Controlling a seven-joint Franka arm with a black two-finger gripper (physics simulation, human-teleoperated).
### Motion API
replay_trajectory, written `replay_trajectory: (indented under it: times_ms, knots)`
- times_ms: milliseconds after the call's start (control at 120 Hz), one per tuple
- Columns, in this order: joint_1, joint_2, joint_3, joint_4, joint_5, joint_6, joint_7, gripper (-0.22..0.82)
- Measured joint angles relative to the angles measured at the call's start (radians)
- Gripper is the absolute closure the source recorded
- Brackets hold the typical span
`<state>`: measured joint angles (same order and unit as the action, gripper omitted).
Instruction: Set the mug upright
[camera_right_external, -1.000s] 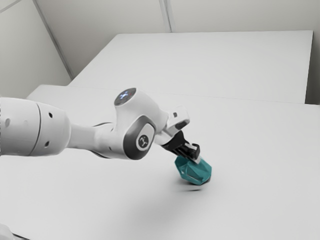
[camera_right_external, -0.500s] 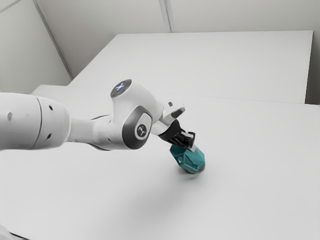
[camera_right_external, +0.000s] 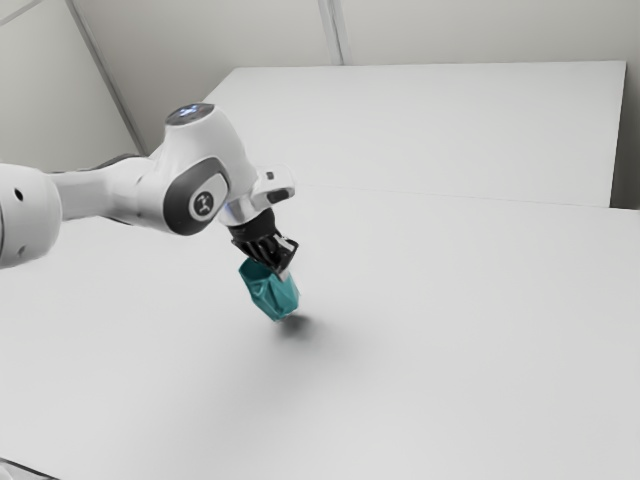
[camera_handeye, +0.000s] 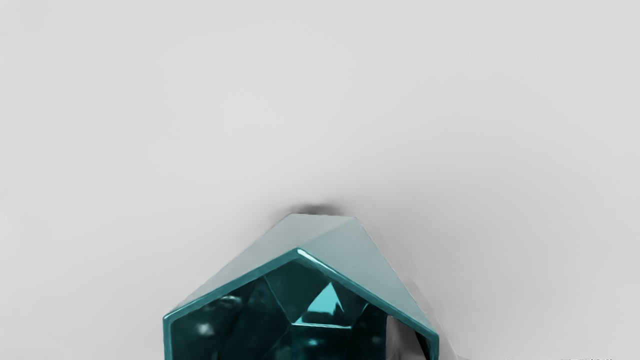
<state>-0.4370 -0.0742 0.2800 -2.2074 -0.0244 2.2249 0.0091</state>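
One white jointed robot arm (camera_right_external: 205, 165), with dark grey round joint covers, comes from the exterior view's left and reaches above the white smooth table (camera_right_external: 450, 340). Its wrist bends downward, and the hand is tilted, so the black two-finger gripper (camera_right_external: 284, 271) points obliquely down, toward the table and a little to the exterior view's right. The gripper is closed around the wall of the teal, glossy, many-sided mug (camera_right_external: 269, 291), and so it is grasping this mug. In the wrist view, one grey finger (camera_handeye: 403, 342) is inside the mouth of the mug, against the wall; the other finger is on the outer side of the same wall.

The mug is below the gripper, over the inner part of the table, well apart from the table's far edge. It is leaning, not upright: the mouth turns up to the hand, and the narrower base goes down to the exterior view's right. A dark shadow (camera_right_external: 296, 325) lies on the table just beside the base; if the base touches the table, I cannot tell.

Counted, there are one arm, one gripper with two fingers, one mug and one table. Behind the table's far edge is one more wide white surface (camera_right_external: 430, 125), and behind this, pale walls (camera_right_external: 480, 30).
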Motion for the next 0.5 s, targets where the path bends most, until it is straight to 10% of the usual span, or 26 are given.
replay_trajectory:
  times_ms: [500]
  knots:
    - [0.026, 0.076, 0.005, 0.023, 0.12, -0.116, -0.056, 0.78]
